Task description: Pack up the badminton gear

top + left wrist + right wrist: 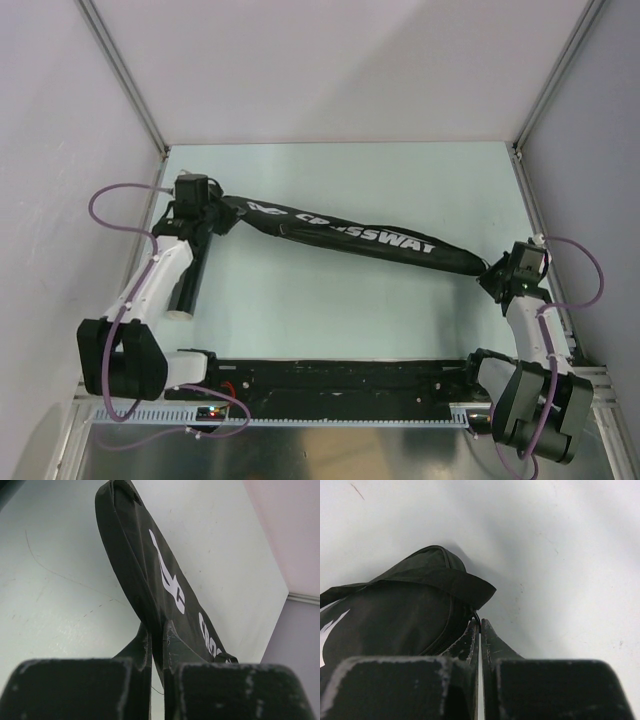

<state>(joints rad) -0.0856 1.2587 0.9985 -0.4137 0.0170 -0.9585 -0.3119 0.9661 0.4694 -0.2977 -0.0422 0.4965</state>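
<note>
**Top view.** Left gripper (212, 207) is clamped on the left end of the racket bag (350, 238). Right gripper (493, 272) is clenched at its right end. The bag is slung slantwise across the table (330, 320) between them, lettering up. The black tube (186, 285) lies on the table beside the left forearm, outside the bag and just beside its left end. No rackets or shuttlecocks show; I cannot tell if they are inside.
Risk: a low sweep of the left arm would likely knock the tube and set it rolling. The right wrist sits near the side frame post (530, 190), so there is little room outward.

**Left wrist.** Fingers (172, 640) are pressed together on a narrow fold of the bag's edge, and the bag runs away ahead of them.
Risk: the bite is thin. If the arms draw apart, the cloth could slide out and that end would drop.

**Right wrist.** Fingertips (470, 637) are shut hard at the seam under the bag's end flap. I cannot tell whether they hold the zip pull or cloth.
Risk: same slip here, and a tug could jam the zip.
</note>
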